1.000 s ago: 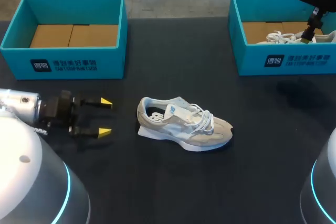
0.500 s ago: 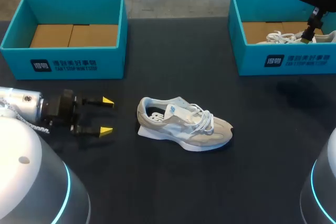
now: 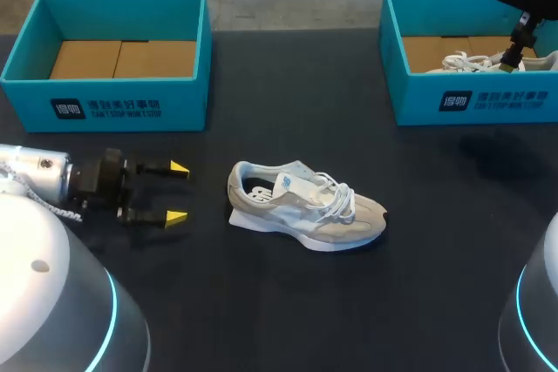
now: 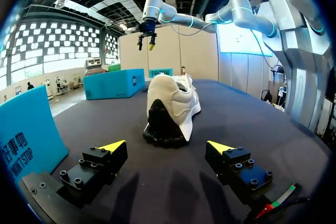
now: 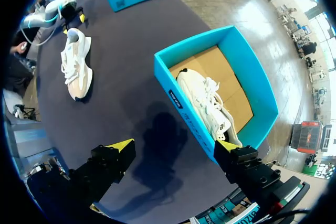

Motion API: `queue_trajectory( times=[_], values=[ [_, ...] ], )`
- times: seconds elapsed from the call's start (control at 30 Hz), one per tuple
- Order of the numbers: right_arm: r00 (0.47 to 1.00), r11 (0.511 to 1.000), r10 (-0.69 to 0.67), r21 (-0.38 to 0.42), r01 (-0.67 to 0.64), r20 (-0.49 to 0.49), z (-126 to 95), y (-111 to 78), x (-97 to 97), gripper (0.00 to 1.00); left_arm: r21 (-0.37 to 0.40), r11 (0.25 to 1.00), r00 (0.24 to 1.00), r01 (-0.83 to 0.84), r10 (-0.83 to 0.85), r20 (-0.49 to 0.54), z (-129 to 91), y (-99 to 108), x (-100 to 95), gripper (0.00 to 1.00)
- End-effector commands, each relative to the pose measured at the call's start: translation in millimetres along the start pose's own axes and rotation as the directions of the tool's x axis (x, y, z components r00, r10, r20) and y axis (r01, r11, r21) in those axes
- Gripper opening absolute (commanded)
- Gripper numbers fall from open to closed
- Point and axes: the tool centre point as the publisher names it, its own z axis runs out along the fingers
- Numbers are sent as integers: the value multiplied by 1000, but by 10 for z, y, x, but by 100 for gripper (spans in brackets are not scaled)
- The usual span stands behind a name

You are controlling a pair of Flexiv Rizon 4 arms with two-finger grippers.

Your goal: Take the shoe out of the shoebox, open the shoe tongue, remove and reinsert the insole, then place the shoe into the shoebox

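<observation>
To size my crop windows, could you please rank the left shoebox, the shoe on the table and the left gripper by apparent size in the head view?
1. left shoebox, clearly largest.
2. shoe on the table.
3. left gripper, smallest: fingers open, plainly shorter than the shoe.

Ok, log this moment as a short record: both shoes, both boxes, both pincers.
loose shoe: on its sole on the table, outside both boxes
second shoe: inside the right shoebox
left shoebox: no shoe inside
left pincer: open, empty, facing the loose shoe's heel, apart from it
right pincer: open, empty, held high near the right shoebox
</observation>
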Motion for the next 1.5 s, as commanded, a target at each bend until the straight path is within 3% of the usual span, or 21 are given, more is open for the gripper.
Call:
queue_trajectory(
  times=[0.03,0.5,0.67,1.5],
  values=[
    [1000,1000,0,0,0,-1,1,-1,-5,100,0,1000,1000,0,0,2,2,6,3,100],
    [1000,1000,0,0,0,-1,1,-1,-5,100,0,1000,1000,0,0,2,2,6,3,100],
    [1000,1000,0,0,0,-1,1,-1,-5,100,-13,1000,998,-25,24,-53,45,-56,-67,100],
    [1000,1000,0,0,0,-1,1,-1,-5,100,-71,997,977,-42,26,-211,662,-92,-216,100]
  ],
)
